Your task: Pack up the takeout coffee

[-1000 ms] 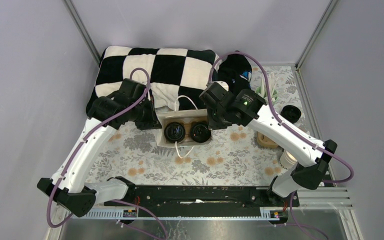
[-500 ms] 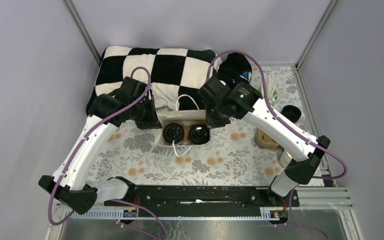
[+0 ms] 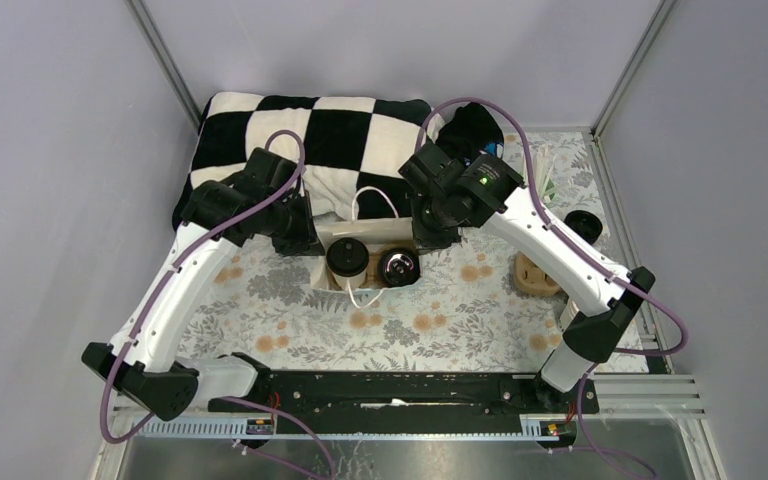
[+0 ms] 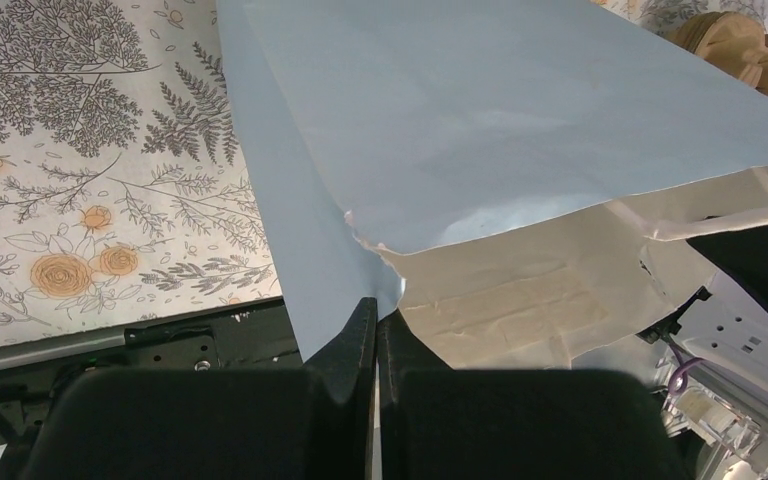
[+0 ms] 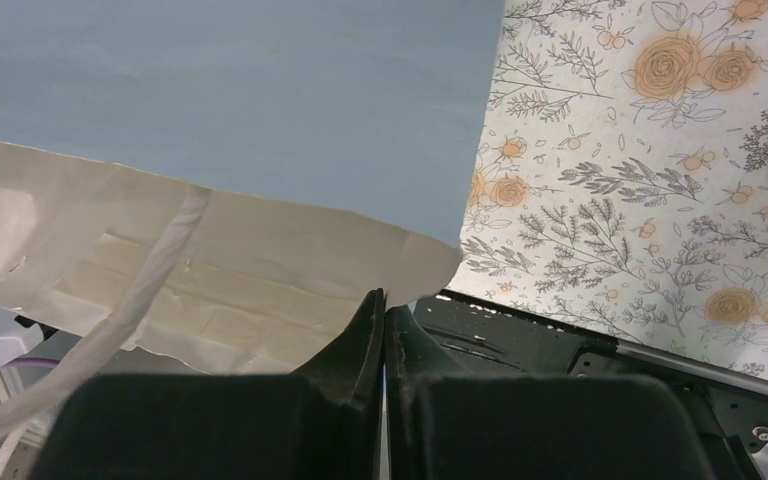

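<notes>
A light blue paper bag point(image 3: 332, 233) with rope handles stands open in the middle of the table. Two takeout coffees with black lids are inside it. The left coffee point(image 3: 347, 260) shows its white side and looks tilted. The right coffee point(image 3: 399, 266) shows only its lid. My left gripper point(image 3: 305, 241) is shut on the bag's left rim; in the left wrist view point(image 4: 377, 306) the paper bag point(image 4: 510, 100) sits between the jaws. My right gripper point(image 3: 430, 238) is shut on the right rim, also seen from the right wrist point(image 5: 384, 298) with the bag point(image 5: 210, 90).
A black-and-white checkered blanket point(image 3: 310, 140) lies behind the bag. At the right are a brown pulp carrier point(image 3: 535, 276), a loose black lid point(image 3: 582, 226), a white cup point(image 3: 572, 316) and white sticks point(image 3: 542, 180). The floral table cover point(image 3: 440, 325) ends at a black rail.
Both grippers have stayed almost in place with the bag's rims in their jaws. The left coffee now shows its white side instead of only its lid.
</notes>
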Robot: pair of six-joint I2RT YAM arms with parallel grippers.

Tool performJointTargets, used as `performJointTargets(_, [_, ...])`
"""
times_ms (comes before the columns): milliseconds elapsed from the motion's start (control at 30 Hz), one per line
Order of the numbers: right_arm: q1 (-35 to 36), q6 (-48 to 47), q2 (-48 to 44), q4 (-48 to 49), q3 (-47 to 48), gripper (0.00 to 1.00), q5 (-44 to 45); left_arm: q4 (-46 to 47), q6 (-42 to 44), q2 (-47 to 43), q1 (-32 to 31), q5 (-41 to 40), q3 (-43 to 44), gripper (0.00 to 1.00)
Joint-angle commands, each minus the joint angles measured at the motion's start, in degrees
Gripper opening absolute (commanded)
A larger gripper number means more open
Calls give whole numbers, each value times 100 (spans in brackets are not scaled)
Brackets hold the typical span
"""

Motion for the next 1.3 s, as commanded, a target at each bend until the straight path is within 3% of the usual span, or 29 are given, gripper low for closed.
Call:
performJointTargets(0, [-75, -95, 66, -220, 286, 0, -208, -26, -92, 19, 29, 103, 274, 0])
performJointTargets(333, [-132, -202, 274, -450, 674, 0, -335, -110, -136, 147, 43, 118, 472, 0])
performJointTargets(833, [-324, -298, 311, -388, 461, 7, -430, -135, -120, 293, 68, 93, 506, 0])
performJointTargets(1267, [-399, -437, 485, -429, 780, 31, -431, -39, -98, 358, 119, 48, 471, 5])
